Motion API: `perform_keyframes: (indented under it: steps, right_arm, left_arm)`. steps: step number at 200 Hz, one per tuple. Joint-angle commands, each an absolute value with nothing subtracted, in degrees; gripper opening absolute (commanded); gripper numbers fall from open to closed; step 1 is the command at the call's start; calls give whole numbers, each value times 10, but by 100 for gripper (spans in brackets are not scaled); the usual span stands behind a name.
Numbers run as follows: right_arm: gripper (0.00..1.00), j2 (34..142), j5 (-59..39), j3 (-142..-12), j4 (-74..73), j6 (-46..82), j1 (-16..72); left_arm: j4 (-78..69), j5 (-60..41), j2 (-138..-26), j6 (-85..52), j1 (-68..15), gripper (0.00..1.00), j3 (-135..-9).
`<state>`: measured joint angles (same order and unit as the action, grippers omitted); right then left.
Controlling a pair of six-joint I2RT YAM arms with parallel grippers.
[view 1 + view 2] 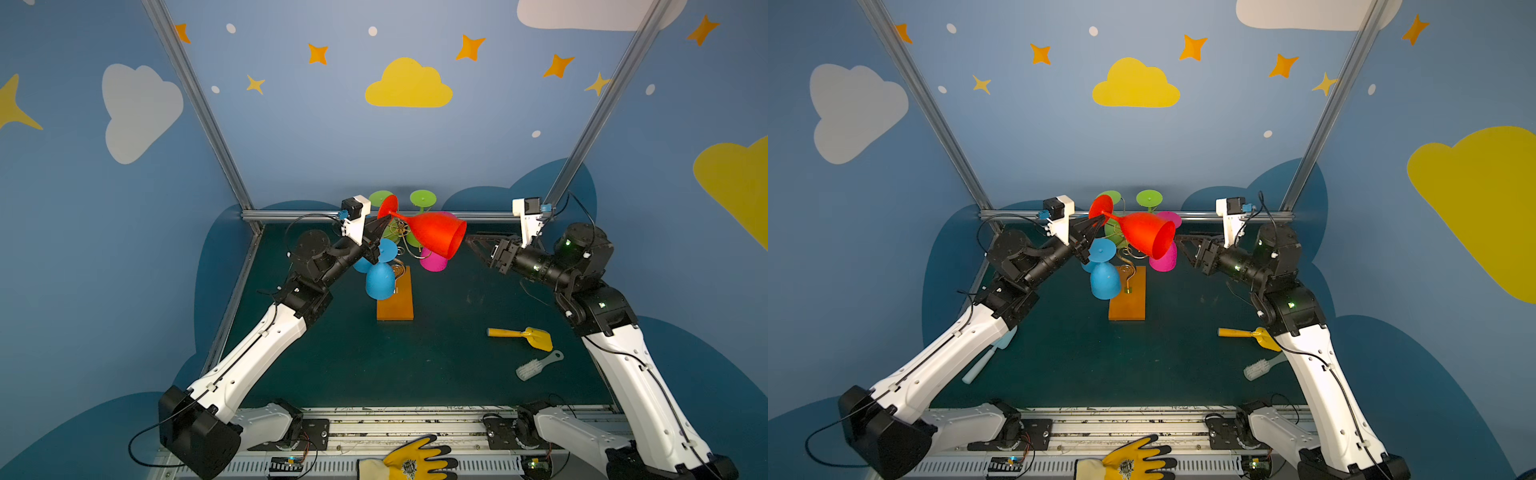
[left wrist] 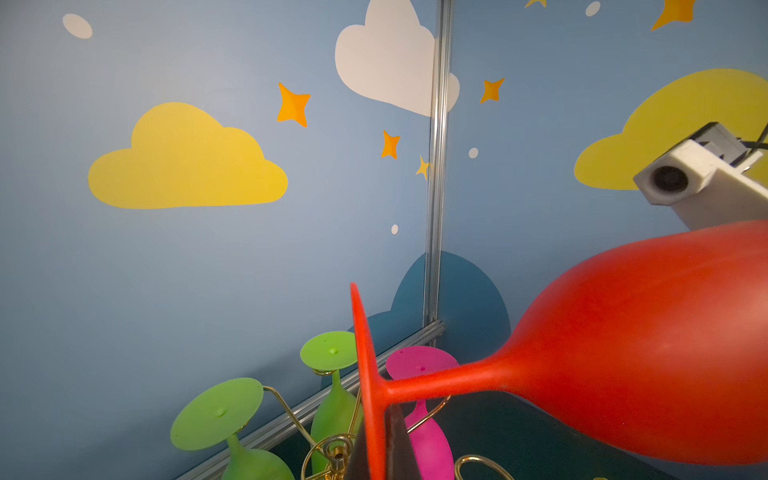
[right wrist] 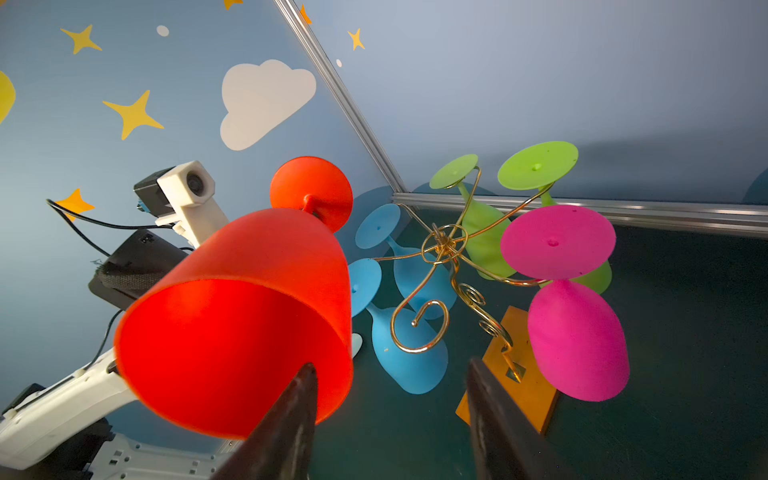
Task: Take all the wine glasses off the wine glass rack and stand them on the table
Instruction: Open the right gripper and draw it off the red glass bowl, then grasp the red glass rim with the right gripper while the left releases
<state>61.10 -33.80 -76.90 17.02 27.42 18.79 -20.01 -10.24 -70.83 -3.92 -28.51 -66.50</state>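
One red plastic wine glass (image 1: 436, 235) lies sideways, stem pinched in my left hand (image 1: 385, 222), clear of the gold wire rack (image 1: 395, 307); my right hand (image 3: 390, 368) gapes at its rim.

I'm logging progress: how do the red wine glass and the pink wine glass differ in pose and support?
Support: the red wine glass is held at its stem by the left gripper, apart from the wine glass rack; the pink wine glass hangs from a rack arm. Pose: the red wine glass lies nearly sideways; the pink wine glass hangs upside down, foot on top. Both are opaque stemmed glasses of similar shape.
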Motion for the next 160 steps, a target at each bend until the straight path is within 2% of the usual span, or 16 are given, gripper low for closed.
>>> perform_keyframes:
  steps: [1,45,160]
  right_arm:
    - [56,616,-361,-783,130,293,186]
    - [51,635,-368,-782,101,311,196]
    - [12,656,-354,-779,73,328,235]
  left_arm:
    - [-207,-111,-710,-50,-283,3,-674]
    - [-206,-113,-713,-56,-283,3,-676]
    - [-209,-107,-718,-61,-282,3,-674]
